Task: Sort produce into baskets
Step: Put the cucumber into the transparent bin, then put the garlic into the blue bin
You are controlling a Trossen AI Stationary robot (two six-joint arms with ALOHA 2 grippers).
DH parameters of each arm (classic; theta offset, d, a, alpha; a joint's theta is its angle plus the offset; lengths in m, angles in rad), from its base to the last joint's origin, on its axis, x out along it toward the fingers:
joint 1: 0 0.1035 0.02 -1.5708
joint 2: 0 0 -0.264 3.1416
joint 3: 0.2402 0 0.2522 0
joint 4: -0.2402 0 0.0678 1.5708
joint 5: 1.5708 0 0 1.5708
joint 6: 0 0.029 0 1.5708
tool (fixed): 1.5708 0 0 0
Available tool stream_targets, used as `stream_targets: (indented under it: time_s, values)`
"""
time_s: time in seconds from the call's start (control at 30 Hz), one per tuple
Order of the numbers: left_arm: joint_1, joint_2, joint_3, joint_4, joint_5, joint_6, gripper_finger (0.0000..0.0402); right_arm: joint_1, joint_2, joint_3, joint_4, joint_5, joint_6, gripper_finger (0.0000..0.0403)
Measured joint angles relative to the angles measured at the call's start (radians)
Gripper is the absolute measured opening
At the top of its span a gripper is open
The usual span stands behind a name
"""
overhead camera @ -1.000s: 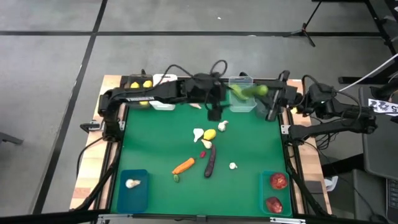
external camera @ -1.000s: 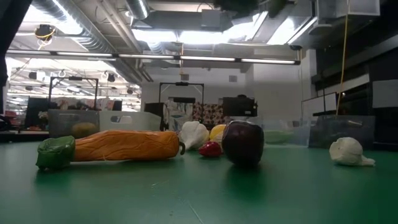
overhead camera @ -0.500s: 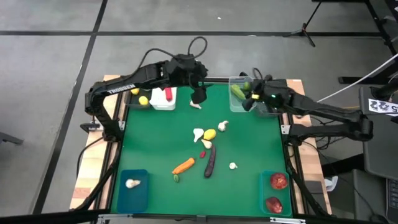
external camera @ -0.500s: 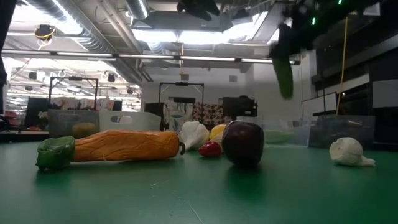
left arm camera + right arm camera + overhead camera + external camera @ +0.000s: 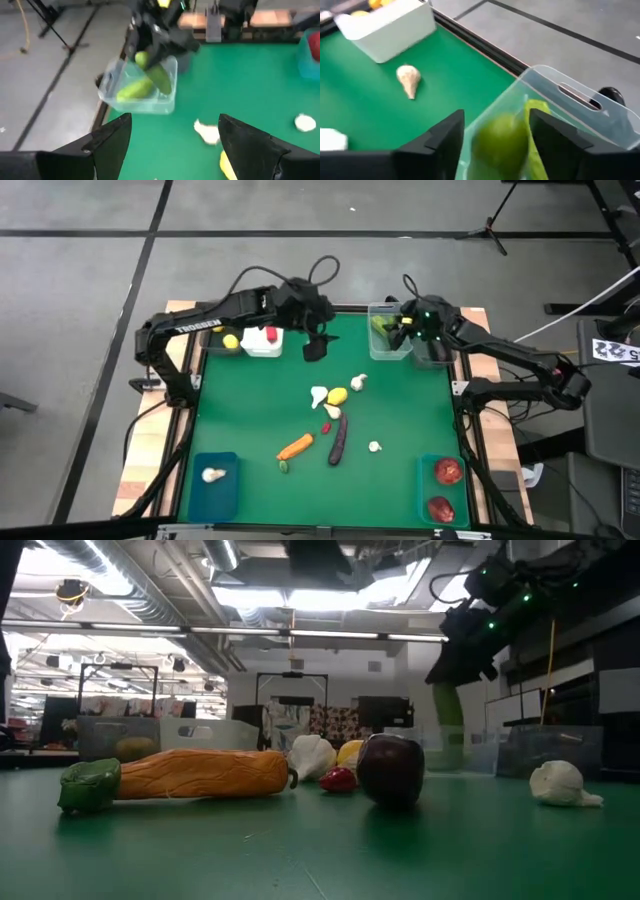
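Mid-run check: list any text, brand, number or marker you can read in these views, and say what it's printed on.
"TROSSEN": white lettering on the dark left arm's upper link, high view.
Black-and-white printed marker at the right edge of the high view: characters too small to read.
Nothing readable on the clear plastic basket, the white plastic basket, the produce, or in the low and wrist views.

The green worktop carries loose produce around a dark purple eggplant: a carrot beside it, a red chili, yellow lemon and garlic bulbs just beyond. A clear bin, white bin and two teal bins stand at the corners.
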Motion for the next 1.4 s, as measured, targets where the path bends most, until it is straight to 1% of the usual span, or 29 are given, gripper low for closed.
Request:
stream_targets:
  time_s: [0.13,0.23,0.33,0.43,0.53,0.63,0.7,0.77,0.87,0.97,1.2,1.4]
  values:
    - [-0.005,-0.028,-0.142,0.042,0.002,-0.037,0.0294,0.001,0.031,0.0,-0.002,0.0,-0.021,0.0262]
    - [-0.036,-0.054,-0.266,0.115,0.002,-0.076,0.0294,0.001,0.036,0.0,-0.002,-0.002,-0.022,0.0286]
    - [-0.103,-0.058,-0.383,0.19,0.01,-0.108,0.0294,0.001,0.016,0.0,0.0,-0.012,-0.021,0.0298]
    - [-0.18,-0.052,-0.504,0.299,0.004,-0.147,0.0294,0.001,-0.022,0.0,0.001,-0.028,-0.021,0.03]
    - [-0.255,-0.039,-0.628,0.478,-0.048,-0.19,0.0294,0.002,-0.054,0.0,0.002,-0.035,-0.021,0.03]
    - [-0.31,-0.02,-0.74,0.7,-0.129,-0.208,0.0294,0.002,-0.077,0.0,0.001,-0.035,-0.017,0.03]
    - [-0.327,-0.005,-0.803,0.816,-0.193,-0.228,0.0294,0.002,-0.088,0.0,0.001,-0.035,-0.017,0.03]
    - [-0.33,0.007,-0.854,0.896,-0.239,-0.247,0.0294,0.002,-0.093,0.0,0.001,-0.035,-0.017,0.03]
    - [-0.318,0.029,-0.902,0.969,-0.262,-0.261,0.0294,0.002,-0.093,0.0,0.0,-0.036,-0.016,0.0301]
    - [-0.304,0.077,-0.933,1.017,-0.265,-0.288,0.0294,0.002,-0.093,0.0,0.001,-0.039,-0.016,0.0301]
    - [-0.284,0.194,-0.941,1.03,-0.257,-0.337,0.0294,0.002,-0.093,0.0,0.001,-0.07,-0.015,0.0301]
    - [-0.281,0.215,-0.941,1.03,-0.25,-0.392,0.0291,0.002,-0.093,0.0,0.0,-0.088,-0.014,0.0301]
